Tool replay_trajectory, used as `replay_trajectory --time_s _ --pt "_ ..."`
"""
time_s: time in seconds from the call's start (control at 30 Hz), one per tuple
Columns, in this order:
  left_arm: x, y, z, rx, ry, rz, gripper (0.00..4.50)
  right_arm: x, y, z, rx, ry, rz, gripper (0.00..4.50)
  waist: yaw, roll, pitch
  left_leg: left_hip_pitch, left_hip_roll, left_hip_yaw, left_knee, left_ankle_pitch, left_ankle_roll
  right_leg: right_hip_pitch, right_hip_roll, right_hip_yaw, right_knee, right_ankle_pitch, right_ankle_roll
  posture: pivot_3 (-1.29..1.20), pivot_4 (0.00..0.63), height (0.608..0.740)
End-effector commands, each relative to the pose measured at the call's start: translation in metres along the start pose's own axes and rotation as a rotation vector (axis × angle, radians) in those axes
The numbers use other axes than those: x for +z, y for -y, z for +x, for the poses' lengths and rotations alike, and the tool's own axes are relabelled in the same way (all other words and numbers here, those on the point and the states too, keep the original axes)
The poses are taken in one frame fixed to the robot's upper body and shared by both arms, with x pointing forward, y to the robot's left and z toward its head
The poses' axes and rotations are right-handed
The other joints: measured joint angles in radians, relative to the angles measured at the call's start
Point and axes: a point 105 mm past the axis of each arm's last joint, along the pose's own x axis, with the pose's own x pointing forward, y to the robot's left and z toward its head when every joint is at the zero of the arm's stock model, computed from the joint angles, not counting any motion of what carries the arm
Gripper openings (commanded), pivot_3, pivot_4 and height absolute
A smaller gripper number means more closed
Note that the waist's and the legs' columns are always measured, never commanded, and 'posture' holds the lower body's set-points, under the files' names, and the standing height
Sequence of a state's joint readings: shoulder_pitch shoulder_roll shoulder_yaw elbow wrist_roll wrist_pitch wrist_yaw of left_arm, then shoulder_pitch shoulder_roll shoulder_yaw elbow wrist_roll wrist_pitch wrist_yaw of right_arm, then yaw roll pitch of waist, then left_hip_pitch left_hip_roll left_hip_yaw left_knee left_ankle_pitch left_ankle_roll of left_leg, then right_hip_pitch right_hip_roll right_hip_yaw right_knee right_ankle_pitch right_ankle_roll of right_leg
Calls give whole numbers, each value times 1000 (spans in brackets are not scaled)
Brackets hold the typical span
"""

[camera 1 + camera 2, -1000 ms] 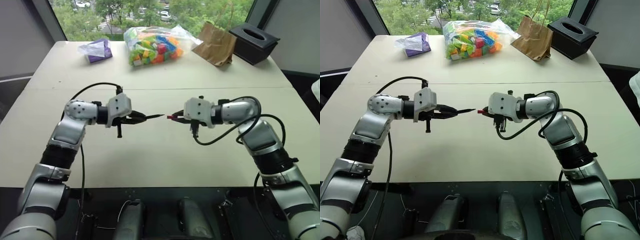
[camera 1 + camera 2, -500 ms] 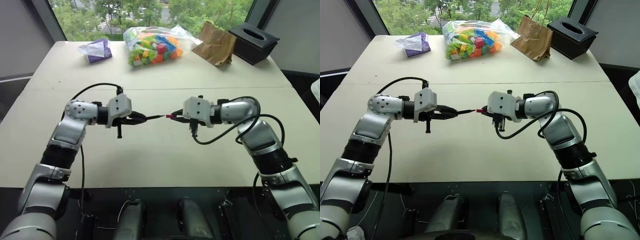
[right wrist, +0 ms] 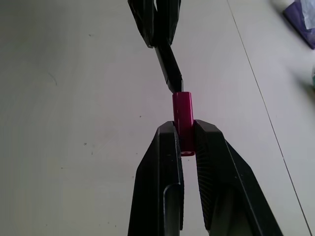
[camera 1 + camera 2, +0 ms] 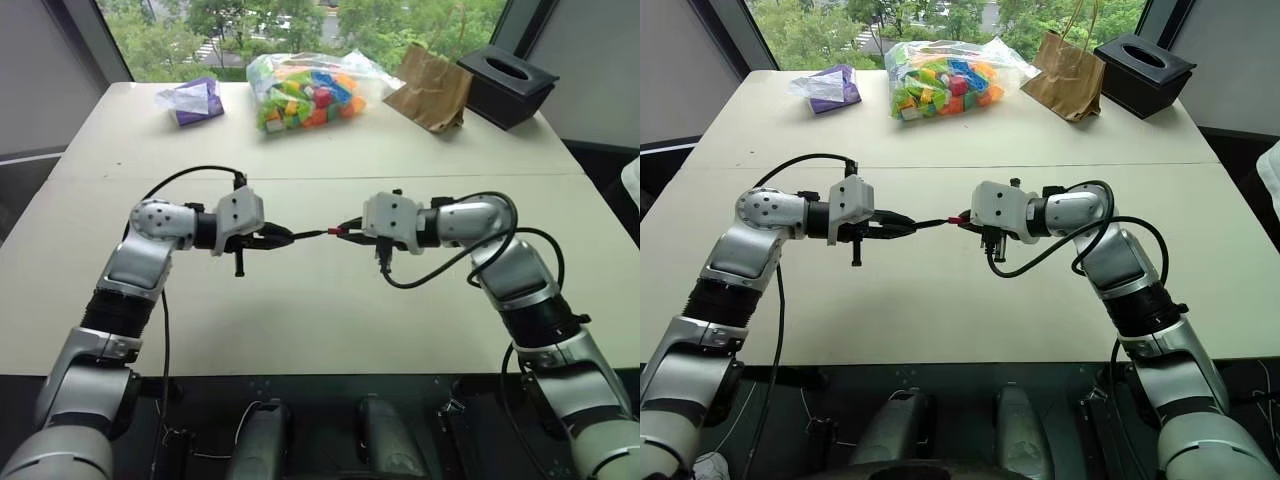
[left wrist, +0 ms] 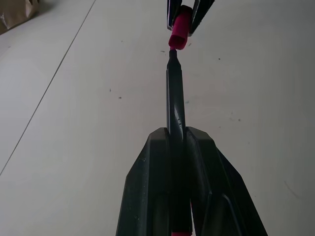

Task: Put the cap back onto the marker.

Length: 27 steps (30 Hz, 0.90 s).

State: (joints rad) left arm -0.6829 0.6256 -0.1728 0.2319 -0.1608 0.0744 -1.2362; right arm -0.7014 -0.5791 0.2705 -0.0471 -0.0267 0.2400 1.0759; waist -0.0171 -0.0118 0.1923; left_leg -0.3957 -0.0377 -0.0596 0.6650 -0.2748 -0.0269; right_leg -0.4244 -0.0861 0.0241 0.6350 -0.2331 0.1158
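Above the middle of the white table (image 4: pixel 320 300), my two grippers face each other. My left gripper (image 4: pixel 288 237) is shut on the thin black marker (image 5: pixel 175 101), whose pointed tip sticks out toward the right. The small red-pink cap (image 3: pixel 183 117) is held in my right gripper (image 4: pixel 347 230), which is shut on it. In the left wrist view the marker's tip sits right at the open mouth of the cap (image 5: pixel 179 31). The right wrist view shows the tip at the rim of the cap's end.
Along the table's far edge lie a purple packet (image 4: pixel 192 101), a clear bag of coloured blocks (image 4: pixel 303 92), a brown paper bag (image 4: pixel 431 88) and a black tissue box (image 4: pixel 507 84). A seam (image 4: pixel 320 177) crosses the table behind the grippers.
My right gripper has carried the cap leftward toward the marker. The gap between cap and tip has closed, and they now meet. The left gripper has stayed still.
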Motion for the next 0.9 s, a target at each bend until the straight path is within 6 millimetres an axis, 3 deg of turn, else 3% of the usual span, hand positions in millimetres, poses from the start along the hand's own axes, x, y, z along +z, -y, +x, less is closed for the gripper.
replay_trajectory --time_s 0.03,0.23,0.67,0.9 --pt "18 -6 -3 13 33 57 0 17 6 0 -13 37 -64 34 0 0 0 0 0 0 0 0 0 0 0 0 0 0 0 0 150 740" --pt "17 -4 -4 10 28 57 0 14 6 1 -14 24 -75 34 0 0 0 0 0 0 0 0 0 0 0 0 0 0 0 0 150 740" --pt "14 -3 -7 8 14 54 0 -2 14 -17 -36 -46 -74 34 0 0 0 0 0 0 0 0 0 0 0 0 0 0 0 0 150 740" --pt "16 -3 -5 6 21 58 0 -1 10 -14 -26 -35 -65 34 0 0 0 0 0 0 0 0 0 0 0 0 0 0 0 0 150 740"
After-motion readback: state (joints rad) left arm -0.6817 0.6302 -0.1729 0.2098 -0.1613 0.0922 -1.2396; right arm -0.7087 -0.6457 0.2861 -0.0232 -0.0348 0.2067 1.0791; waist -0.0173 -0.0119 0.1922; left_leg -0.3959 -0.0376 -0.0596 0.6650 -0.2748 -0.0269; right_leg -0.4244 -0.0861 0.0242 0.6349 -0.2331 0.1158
